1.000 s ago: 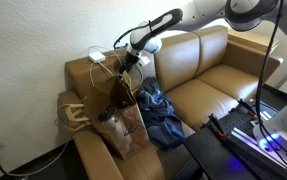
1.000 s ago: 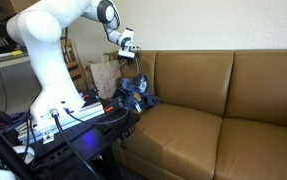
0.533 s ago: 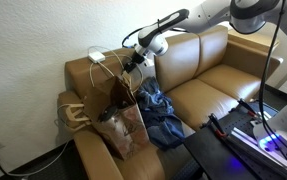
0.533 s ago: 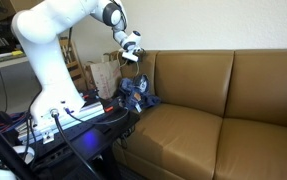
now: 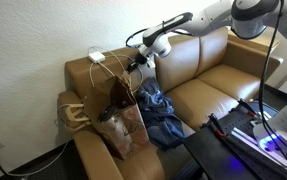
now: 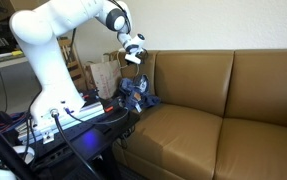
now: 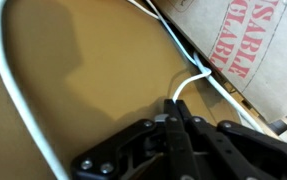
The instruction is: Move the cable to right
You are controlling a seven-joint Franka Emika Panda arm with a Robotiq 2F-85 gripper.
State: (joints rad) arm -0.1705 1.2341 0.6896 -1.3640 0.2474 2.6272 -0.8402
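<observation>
The cable is thin and white. In the wrist view it loops over the brown leather, and one strand runs into the tips of my gripper, which is shut on it. In an exterior view the cable trails from a white plug block on top of the sofa's backrest across to the gripper, which is held in front of the backrest, just behind the paper bag. In an exterior view from the sofa's other side the gripper hangs over the sofa's far end; the thin cable can be seen there, running down from the gripper tips toward the clothes.
A brown paper bag leans against the armrest, with its printed side close beside the cable. Blue clothing lies heaped on the seat below the gripper. Black equipment stands in front of the sofa.
The jaws have gone from open to shut on the cable. The gripper has shifted a little to the right along the sofa's back and come down slightly.
</observation>
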